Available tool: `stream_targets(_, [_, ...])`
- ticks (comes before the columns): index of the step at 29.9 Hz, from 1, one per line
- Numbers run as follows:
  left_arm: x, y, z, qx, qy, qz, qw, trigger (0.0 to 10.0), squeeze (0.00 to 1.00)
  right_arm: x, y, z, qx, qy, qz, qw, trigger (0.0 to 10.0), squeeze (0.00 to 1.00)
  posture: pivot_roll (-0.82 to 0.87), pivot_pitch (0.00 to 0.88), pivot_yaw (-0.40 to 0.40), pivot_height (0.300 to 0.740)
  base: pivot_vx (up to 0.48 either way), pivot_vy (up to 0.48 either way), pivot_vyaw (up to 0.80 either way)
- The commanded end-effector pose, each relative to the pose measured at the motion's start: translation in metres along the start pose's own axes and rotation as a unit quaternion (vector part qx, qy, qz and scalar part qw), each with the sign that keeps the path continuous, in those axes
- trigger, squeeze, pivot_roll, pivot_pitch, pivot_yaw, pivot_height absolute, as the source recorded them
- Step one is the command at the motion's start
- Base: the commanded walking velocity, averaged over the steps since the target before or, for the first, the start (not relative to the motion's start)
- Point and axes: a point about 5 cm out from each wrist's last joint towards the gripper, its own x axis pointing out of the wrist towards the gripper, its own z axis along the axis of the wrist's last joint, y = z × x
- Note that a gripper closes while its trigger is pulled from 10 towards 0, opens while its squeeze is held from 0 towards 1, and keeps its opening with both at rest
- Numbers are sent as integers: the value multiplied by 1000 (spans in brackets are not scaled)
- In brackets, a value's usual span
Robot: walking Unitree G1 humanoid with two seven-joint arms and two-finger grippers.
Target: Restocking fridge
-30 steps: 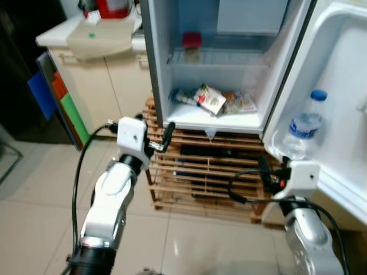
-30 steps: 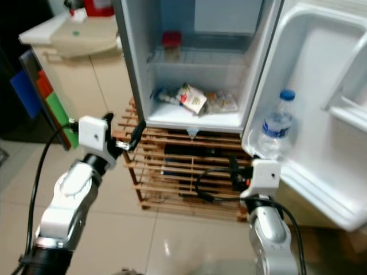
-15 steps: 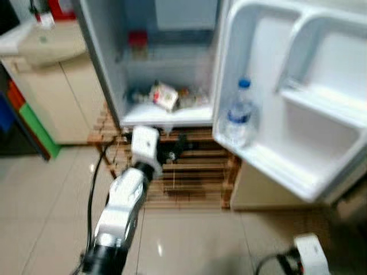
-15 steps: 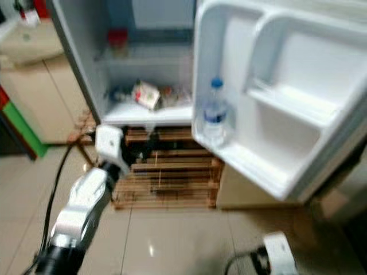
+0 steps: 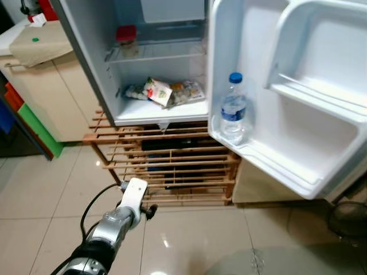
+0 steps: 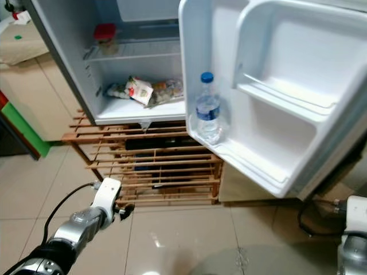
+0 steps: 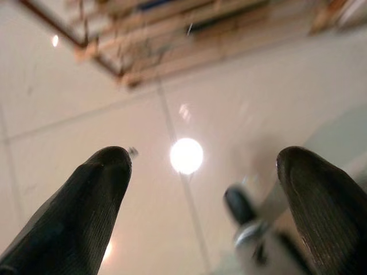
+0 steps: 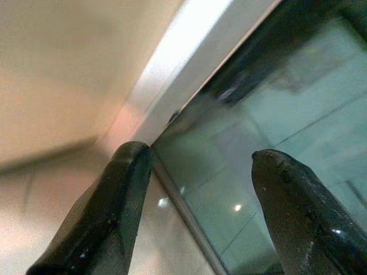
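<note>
The left hand hangs low over the glossy beige tiled floor, its two black fingers spread apart with nothing between them; the wrist view shows a bright lamp reflection on the tiles between the fingertips. The right hand is off to the right, its white wrist block just showing at the edge of the head view, and its fingers are likewise spread and empty, pointed at a pale wall edge beside a greenish tiled surface. Ahead of and above the left hand stands the slatted wooden pallet rack, and on top of it the small white fridge with its door swung wide to the right. A clear plastic water bottle with a blue cap stands upright in the lowest door shelf, well up and to the right of the left hand. Inside the fridge, food packets in white, red and green wrapping lie on the bottom shelf, and a red-lidded jar sits on the wire shelf above. Far up and left of the left hand is a cream cabinet worktop.
</note>
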Motion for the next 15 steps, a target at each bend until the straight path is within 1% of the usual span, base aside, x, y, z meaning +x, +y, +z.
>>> stream_targets(1, [0, 8, -7, 25, 20, 14, 999, 10000, 0, 6, -14, 19, 25, -21, -45, 998, 10000, 0, -251, 10, 103, 740, 0, 0, 0])
stream_targets(2, [0, 9, -12, 32, 31, 16, 999, 10000, 0, 7, -16, 25, 32, -29, -57, 997, 10000, 0, -253, 10, 104, 740, 0, 0, 0])
stream_targets(4, [-1, 11, -22, 57, 51, 21, 997, 10000, 0, 9, -17, 34, 50, -38, -61, 996, 10000, 0, -253, 10, 106, 740, 0, 0, 0])
stream_targets(6, [-2, 15, -38, 98, 83, 26, 991, 10000, 0, 10, -13, 45, 80, -49, -46, 995, 10000, 0, -258, 11, 108, 740, 0, 0, 0])
stream_targets(8, [-3, 16, -47, 122, 104, 24, 987, 10000, 0, 11, -8, 51, 98, -57, -27, 993, 10000, 0, -258, 11, 108, 740, 0, 0, 0])
stream_targets(9, [-3, 16, -47, 122, 104, 24, 987, 10000, 0, 11, -8, 51, 98, -57, -27, 993, 10000, 0, -258, 11, 108, 740, 0, 0, 0])
stream_targets(10, [-4, 17, -50, 128, 110, 25, 985, 10000, 0, 9, -5, 54, 111, -62, -13, 992, 10000, 0, -263, 13, 110, 740, 0, 0, 0])
stream_targets(11, [-4, 17, -54, 139, 116, 26, 983, 10000, 0, 7, 2, 58, 135, -65, 17, 989, 10000, 0, -266, 13, 112, 740, 0, 0, 0])
stream_targets(12, [-5, 17, -57, 143, 119, 26, 982, 10000, 0, 4, 8, 62, 145, -67, 40, 986, 10000, 0, -267, 14, 113, 740, 0, 0, 0])
stream_targets(13, [-5, 17, -57, 143, 119, 26, 982, 10000, 0, 4, 8, 62, 145, -67, 40, 986, 10000, 0, -267, 14, 113, 740, 0, 0, 0])
stream_targets(14, [-5, 16, -60, 146, 123, 24, 981, 10000, 0, 1, 14, 63, 148, -66, 68, 984, 10000, 0, -267, 15, 112, 740, 0, 0, 0])
stream_targets(15, [-5, 16, -60, 146, 123, 24, 981, 10000, 0, 1, 14, 63, 148, -66, 68, 984, 10000, 0, -267, 15, 112, 740, 0, 0, 0])
